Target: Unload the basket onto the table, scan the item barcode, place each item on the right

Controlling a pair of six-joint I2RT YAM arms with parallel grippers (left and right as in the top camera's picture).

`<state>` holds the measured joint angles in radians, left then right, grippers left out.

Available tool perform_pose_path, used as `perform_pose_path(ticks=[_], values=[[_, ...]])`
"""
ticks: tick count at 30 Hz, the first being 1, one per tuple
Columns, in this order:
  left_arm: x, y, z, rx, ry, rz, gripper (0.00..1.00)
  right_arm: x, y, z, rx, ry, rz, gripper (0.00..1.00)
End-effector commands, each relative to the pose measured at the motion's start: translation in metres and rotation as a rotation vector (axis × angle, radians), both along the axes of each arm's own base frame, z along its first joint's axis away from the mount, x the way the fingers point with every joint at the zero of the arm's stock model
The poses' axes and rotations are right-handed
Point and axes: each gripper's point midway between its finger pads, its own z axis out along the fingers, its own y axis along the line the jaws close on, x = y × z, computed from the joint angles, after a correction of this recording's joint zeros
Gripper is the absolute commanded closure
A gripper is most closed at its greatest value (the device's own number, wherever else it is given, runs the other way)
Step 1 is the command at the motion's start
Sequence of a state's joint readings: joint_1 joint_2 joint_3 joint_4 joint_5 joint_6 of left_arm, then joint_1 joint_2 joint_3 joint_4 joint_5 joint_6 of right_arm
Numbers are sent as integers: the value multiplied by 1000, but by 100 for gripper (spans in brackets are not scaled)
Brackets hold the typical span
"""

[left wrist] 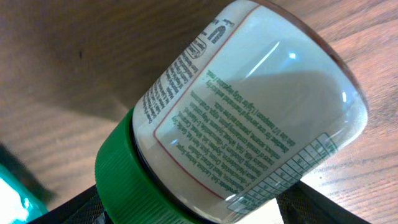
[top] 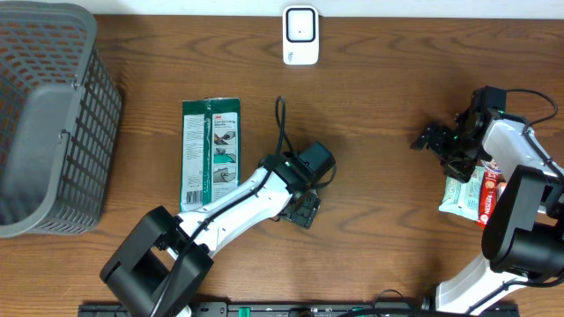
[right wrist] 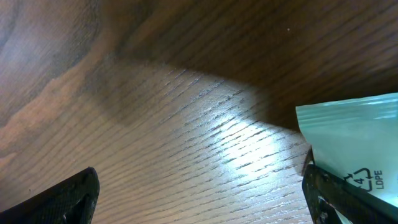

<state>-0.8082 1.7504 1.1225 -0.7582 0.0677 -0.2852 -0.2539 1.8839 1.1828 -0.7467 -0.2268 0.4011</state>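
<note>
Jar (left wrist: 249, 106): green lid, tipped on its side close over the table (top: 379, 97). Printed label faces up, barcode not made out.
Left gripper (top: 302, 210): fingers set wide either side of the jar; can't tell if they're pinching it.
Right gripper (top: 438, 150): jaws wide apart, empty, just beside teal pouch (right wrist: 354, 137).
Scanner (top: 300, 35): far edge, well apart from jar.
Progress: early, I'd say. Jar not yet at the scanner, so pickup, carry and scan all remain.

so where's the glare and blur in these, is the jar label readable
Left wrist: white glare streaks cross the jar, its label print sharp but small and tilted, the green lid softer. Right wrist: a bright patch on the table under a dark shadow, the teal pouch sharp. Overhead: even light, no strong glare.
</note>
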Motion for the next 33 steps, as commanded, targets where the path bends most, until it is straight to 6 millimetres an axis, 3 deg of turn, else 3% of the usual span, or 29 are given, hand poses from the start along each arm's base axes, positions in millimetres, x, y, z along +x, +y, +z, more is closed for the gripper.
perform_pose_path(ticks=[1, 17, 19, 25, 33], values=[[12, 3, 4, 35, -63, -69, 23, 7, -4, 12, -25, -38, 10, 1], [59, -12, 41, 35, -261, -45, 23, 7, -4, 12, -24, -38, 10, 1], [62, -13, 42, 33, -277, -42, 31, 7, -4, 12, -24, -38, 10, 1], [63, -15, 43, 21, -282, -41, 71, 7, -4, 12, -24, -38, 10, 1], [62, -14, 42, 27, -276, -42, 73, 7, -4, 12, -24, -38, 10, 1]])
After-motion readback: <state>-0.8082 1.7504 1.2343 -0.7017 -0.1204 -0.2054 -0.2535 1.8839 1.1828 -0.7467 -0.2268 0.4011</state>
